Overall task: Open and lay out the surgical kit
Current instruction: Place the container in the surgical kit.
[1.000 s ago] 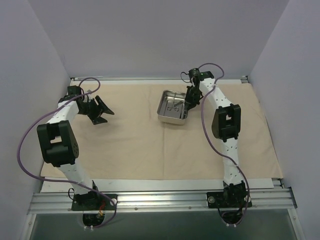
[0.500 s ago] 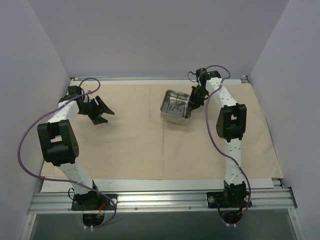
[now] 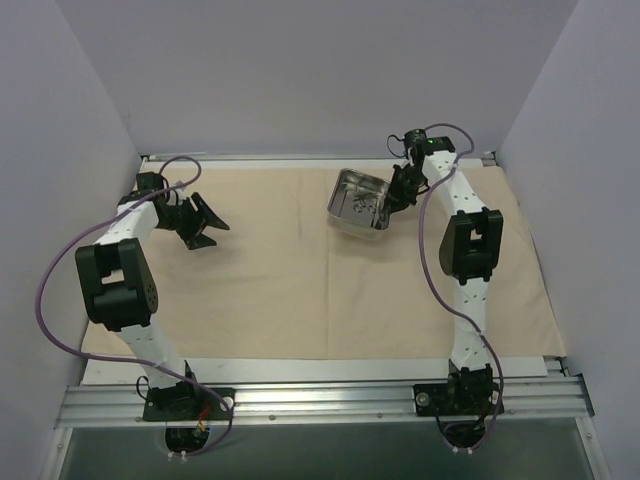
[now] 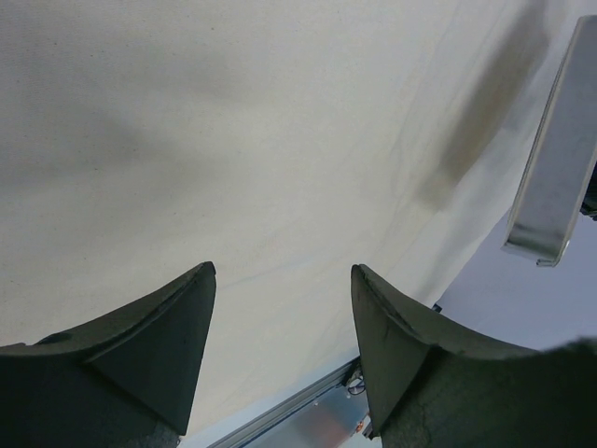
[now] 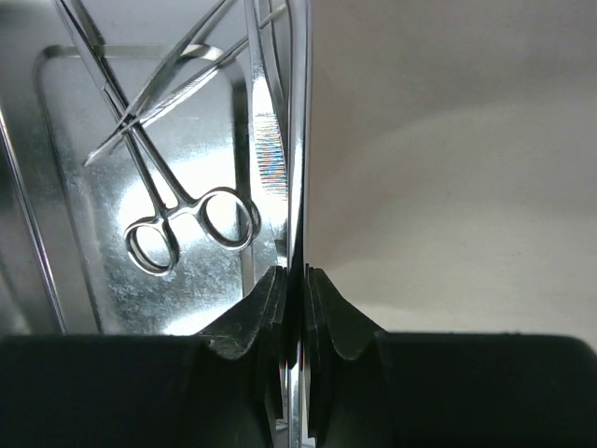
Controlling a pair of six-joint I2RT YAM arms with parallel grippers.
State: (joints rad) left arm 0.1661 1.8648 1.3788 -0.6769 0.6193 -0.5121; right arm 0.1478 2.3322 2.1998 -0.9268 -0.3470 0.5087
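Top view: the steel tray (image 3: 352,198) is held tilted over the far right part of the spread cloth wrap (image 3: 300,290) by the right gripper (image 3: 395,193), and the left gripper (image 3: 203,222) is hung over the wrap's left part. Left wrist view: the jaws are seen wide apart, with nothing held. Right wrist view: the tray's rim is pinched between nearly closed jaws and several instruments (image 5: 191,207) are seen lying inside; the laying-out step is judged to be in hand, and a level set-down on the wrap is called for next.

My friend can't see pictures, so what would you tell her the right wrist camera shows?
The right gripper is pinched shut on the thin side wall of the shiny steel tray, seen close up. Inside the tray lie thin scissor-like instruments with ring handles, and beige cloth fills the right side of the view.
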